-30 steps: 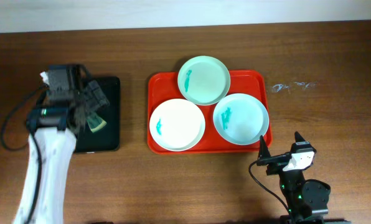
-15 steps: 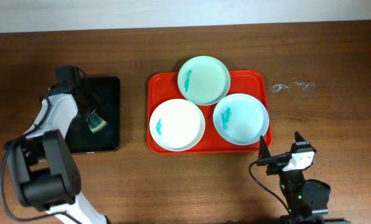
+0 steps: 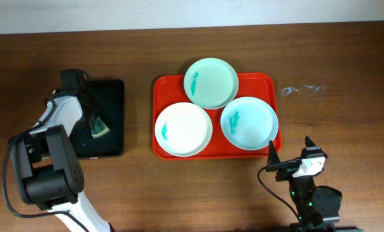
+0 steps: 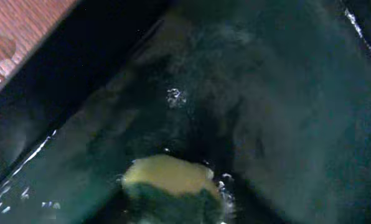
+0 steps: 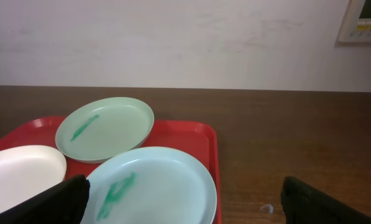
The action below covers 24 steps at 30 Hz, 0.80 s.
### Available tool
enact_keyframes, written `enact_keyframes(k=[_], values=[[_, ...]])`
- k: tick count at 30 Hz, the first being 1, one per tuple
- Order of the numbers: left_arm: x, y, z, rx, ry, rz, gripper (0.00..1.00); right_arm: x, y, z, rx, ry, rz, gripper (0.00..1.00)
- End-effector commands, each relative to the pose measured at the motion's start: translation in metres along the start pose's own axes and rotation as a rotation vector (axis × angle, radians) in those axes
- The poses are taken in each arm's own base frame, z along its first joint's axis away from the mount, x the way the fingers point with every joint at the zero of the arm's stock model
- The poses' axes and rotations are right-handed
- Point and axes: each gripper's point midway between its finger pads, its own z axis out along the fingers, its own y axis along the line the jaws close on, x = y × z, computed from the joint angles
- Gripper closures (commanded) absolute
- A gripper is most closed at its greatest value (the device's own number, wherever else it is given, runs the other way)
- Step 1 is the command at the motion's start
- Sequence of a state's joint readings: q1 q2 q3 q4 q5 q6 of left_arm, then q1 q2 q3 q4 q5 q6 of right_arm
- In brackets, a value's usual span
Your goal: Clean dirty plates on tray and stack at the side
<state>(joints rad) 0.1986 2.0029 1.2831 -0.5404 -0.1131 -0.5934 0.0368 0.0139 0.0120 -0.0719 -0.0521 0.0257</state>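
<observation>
The red tray (image 3: 172, 84) holds three plates. The pale mint green plate (image 3: 210, 82) is at the back, the white plate (image 3: 183, 129) at front left, the pale blue plate (image 3: 249, 122) at front right. Each has a teal smear. My left gripper (image 3: 86, 116) is down in the black tray (image 3: 111, 96), close to a yellow-green sponge (image 3: 100, 127). The left wrist view shows the sponge (image 4: 170, 183) close up in wet black; its fingers show as dark shapes on either side of it. My right gripper (image 3: 290, 149) is open and empty in front of the red tray (image 5: 198, 134), facing the blue plate (image 5: 154, 186).
A wet smear (image 3: 301, 89) lies on the wooden table right of the red tray. The black tray stands left of the red tray with a strip of bare table between them. A white wall runs behind the table.
My left arm has swung and lowered into the black tray beside the sponge. The sponge, plates and right arm have not moved.
</observation>
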Motion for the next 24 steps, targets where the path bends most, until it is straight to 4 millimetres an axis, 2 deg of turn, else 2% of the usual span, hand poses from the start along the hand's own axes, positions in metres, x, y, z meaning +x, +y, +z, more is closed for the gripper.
enact_keyframes(k=[1,5,6,7,8,9,10,12,13,14,15,17,24], values=[[0.043,0.001,0.004,0.045,0.204,0.071,0.01,0.002,-0.002,0.0,0.01,0.002,0.006,0.02],[0.072,0.016,-0.003,-0.008,0.33,0.072,0.02,0.002,-0.002,0.0,0.01,0.002,0.006,0.01],[0.074,0.018,-0.004,-0.013,0.338,0.073,0.16,0.002,-0.002,0.0,0.01,0.002,0.006,0.02],[0.075,0.019,-0.005,-0.018,0.347,0.073,0.5,0.002,-0.002,0.0,0.01,0.002,0.006,0.02],[0.076,0.019,-0.005,-0.02,0.349,0.073,0.76,0.002,-0.002,0.0,0.01,0.002,0.006,0.02],[0.076,0.02,-0.005,-0.02,0.349,0.073,0.96,0.002,-0.002,0.0,0.01,0.002,0.006,0.02],[0.076,0.019,-0.005,-0.02,0.348,0.072,1.0,0.002,-0.002,0.0,0.01,0.002,0.006,0.02],[0.071,0.02,-0.003,-0.027,0.323,0.075,1.0,0.002,-0.002,0.0,0.01,0.002,0.006,0.02],[0.066,0.023,-0.002,-0.047,0.299,0.079,0.68,0.002,-0.002,0.0,0.01,0.002,0.006,0.02],[0.061,0.024,0.0,-0.059,0.276,0.081,0.18,0.002,-0.002,0.0,0.01,0.002,0.006,0.02],[0.055,0.024,0.001,-0.064,0.248,0.083,0.01,0.002,-0.002,0.0,0.01,0.002,0.006,0.02],[0.041,0.024,0.004,-0.078,0.181,0.084,0.01,0.002,-0.002,0.0,0.01,0.002,0.006,0.02],[0.015,0.007,0.008,-0.013,0.068,0.122,0.01,0.002,-0.002,0.0,0.01,0.002,0.006,0.02]])
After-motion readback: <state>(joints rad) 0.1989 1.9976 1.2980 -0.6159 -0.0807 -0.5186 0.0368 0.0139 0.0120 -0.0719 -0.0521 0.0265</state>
